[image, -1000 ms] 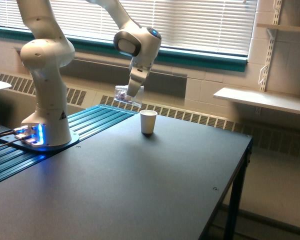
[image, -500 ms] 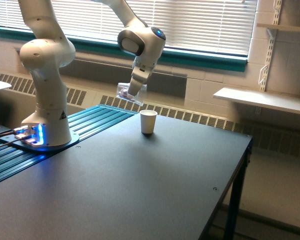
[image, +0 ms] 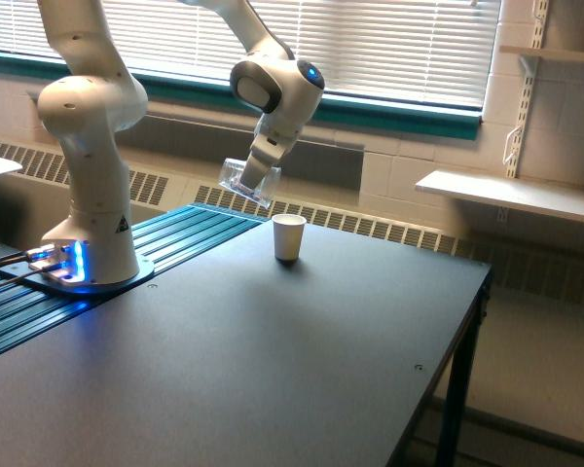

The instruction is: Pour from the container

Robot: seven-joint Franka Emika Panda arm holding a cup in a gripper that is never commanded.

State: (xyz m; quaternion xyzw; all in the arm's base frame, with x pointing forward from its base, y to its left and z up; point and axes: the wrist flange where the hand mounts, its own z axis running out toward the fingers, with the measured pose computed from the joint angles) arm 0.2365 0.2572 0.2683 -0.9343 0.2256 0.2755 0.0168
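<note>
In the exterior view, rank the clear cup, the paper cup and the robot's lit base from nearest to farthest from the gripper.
1. Clear cup: held in the gripper, tilted, in the air.
2. Paper cup: upright on the table, below the gripper and toward the view's right.
3. Lit base: far toward the view's left, at the table's edge.

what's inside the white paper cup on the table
Cannot tell: the paper cup stands upright and its opaque wall hides the inside. The clear container hangs tilted in the gripper, up and toward the exterior view's left.
</note>
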